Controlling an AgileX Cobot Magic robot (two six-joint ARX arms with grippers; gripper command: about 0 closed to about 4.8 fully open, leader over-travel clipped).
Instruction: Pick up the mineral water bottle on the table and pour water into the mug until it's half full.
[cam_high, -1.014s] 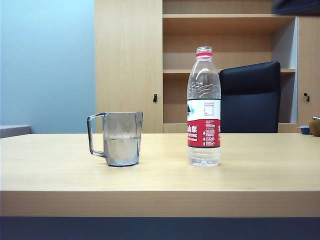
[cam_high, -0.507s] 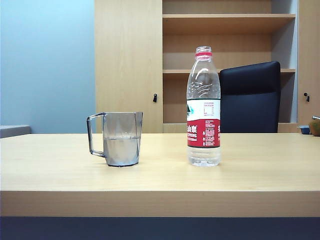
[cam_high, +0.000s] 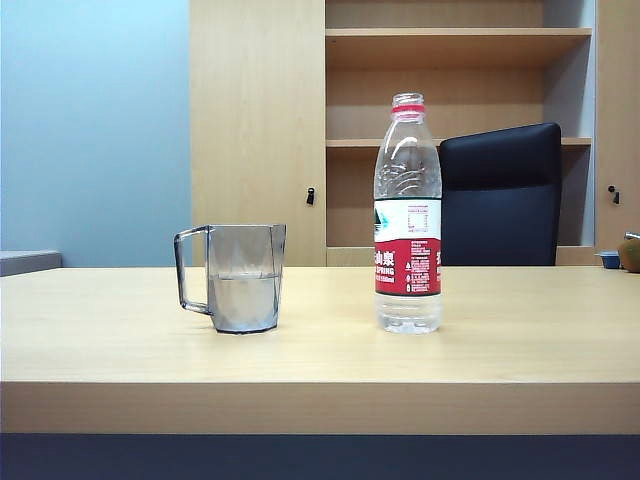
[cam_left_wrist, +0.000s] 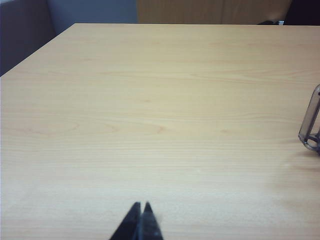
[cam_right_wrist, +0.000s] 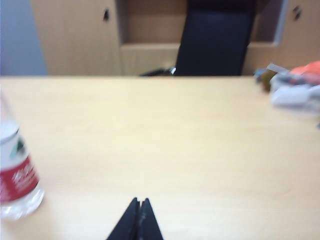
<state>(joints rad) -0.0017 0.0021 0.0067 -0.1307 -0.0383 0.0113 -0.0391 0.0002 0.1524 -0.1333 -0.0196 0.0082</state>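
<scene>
The left gripper (cam_left_wrist: 141, 206) has its two black fingertips pressed together, holding nothing, low over bare table (cam_left_wrist: 150, 100); the mug's handle (cam_left_wrist: 311, 125) shows off to one side. The right gripper (cam_right_wrist: 138, 202) is likewise pinched tight and empty, with the mineral water bottle (cam_right_wrist: 15, 170) well off to its side. In the exterior view the bottle (cam_high: 407, 215) stands upright, uncapped, right of the mug (cam_high: 240, 277), apart from it; water (cam_high: 243, 298) fills the mug about halfway

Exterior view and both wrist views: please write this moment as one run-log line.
mineral water bottle: upright, uncapped, unheld | mug: water near half | left gripper: shut, empty | right gripper: shut, empty
</scene>
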